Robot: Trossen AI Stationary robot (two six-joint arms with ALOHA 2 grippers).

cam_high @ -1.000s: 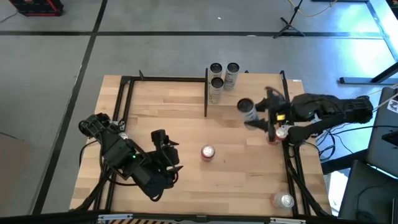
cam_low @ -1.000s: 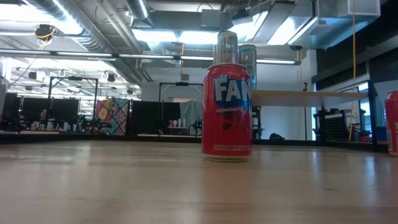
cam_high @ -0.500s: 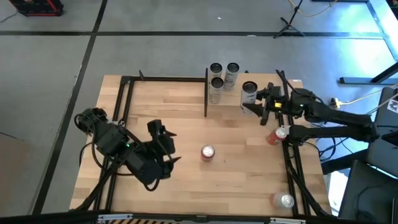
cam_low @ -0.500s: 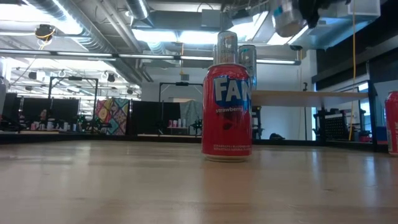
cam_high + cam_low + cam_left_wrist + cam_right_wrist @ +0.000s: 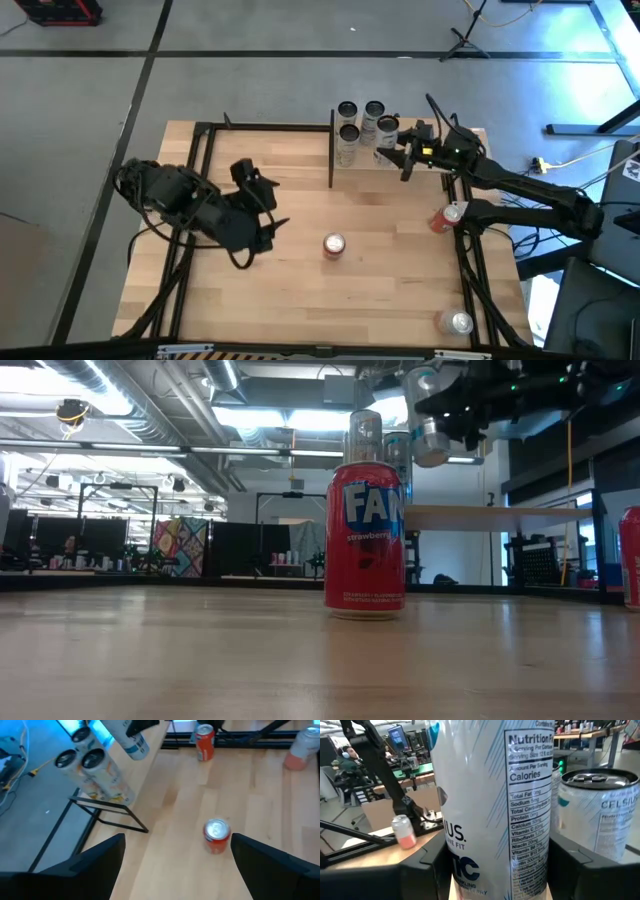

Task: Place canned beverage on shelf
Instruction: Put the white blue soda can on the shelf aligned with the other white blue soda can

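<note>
Right gripper (image 5: 403, 157) clamps a glossy white cylindrical can (image 5: 388, 133) over the pale wooden shelf (image 5: 400, 160)

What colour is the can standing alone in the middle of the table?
Red can, with white letters; the low view shows it best.

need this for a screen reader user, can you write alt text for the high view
Seen from above, the right gripper holds a white can over the raised shelf at the table's far edge, beside three cans already standing there. A red can stands mid-table, two more sit near the right edge, and the left gripper hovers empty at left.
</note>
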